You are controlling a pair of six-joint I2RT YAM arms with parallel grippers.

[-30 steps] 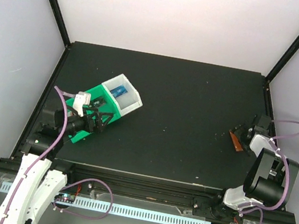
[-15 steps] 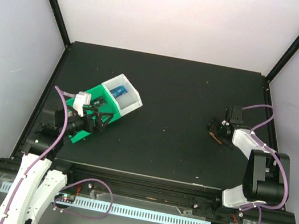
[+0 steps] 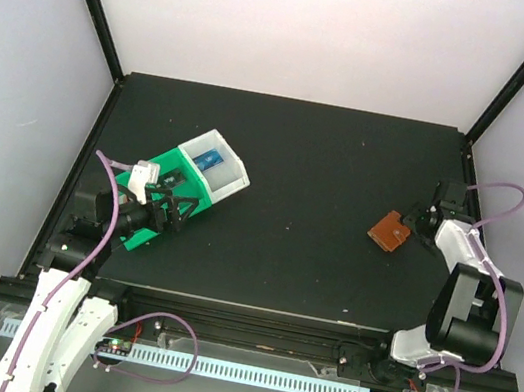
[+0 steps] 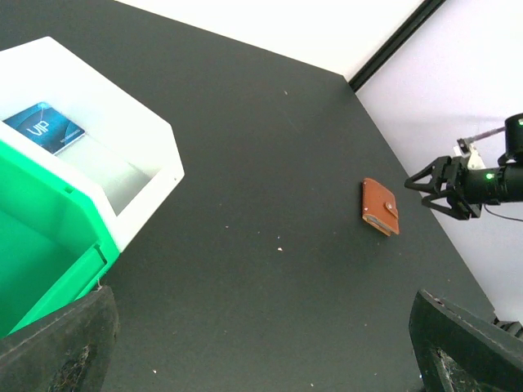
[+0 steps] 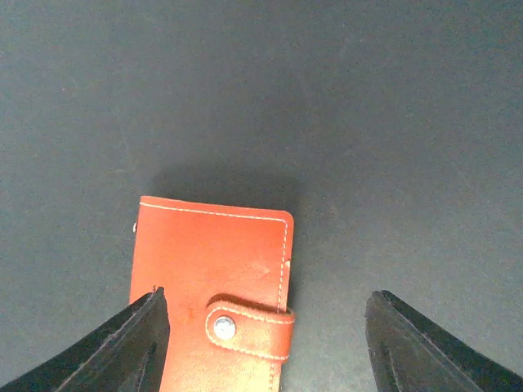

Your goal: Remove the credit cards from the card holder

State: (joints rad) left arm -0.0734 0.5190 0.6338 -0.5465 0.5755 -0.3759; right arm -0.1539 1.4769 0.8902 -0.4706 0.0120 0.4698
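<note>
The card holder is a brown leather wallet lying flat and shut on the black table at the right, its snap strap fastened. In the right wrist view it lies between and just ahead of my fingers. My right gripper is open and empty, just right of the holder and not touching it. A blue card with white marks lies in the white end of the bin. My left gripper is open and empty over the bin's green part. The red and dark cards are out of view.
The green-and-white plastic bin stands at the left of the table, its white wall close in the left wrist view. Black frame posts rise at the table's back corners. The holder and right gripper show far off in the left wrist view.
My right gripper carried the holder leftwards, let it go flat on the table, then drew back to the right. The left arm has not moved.
</note>
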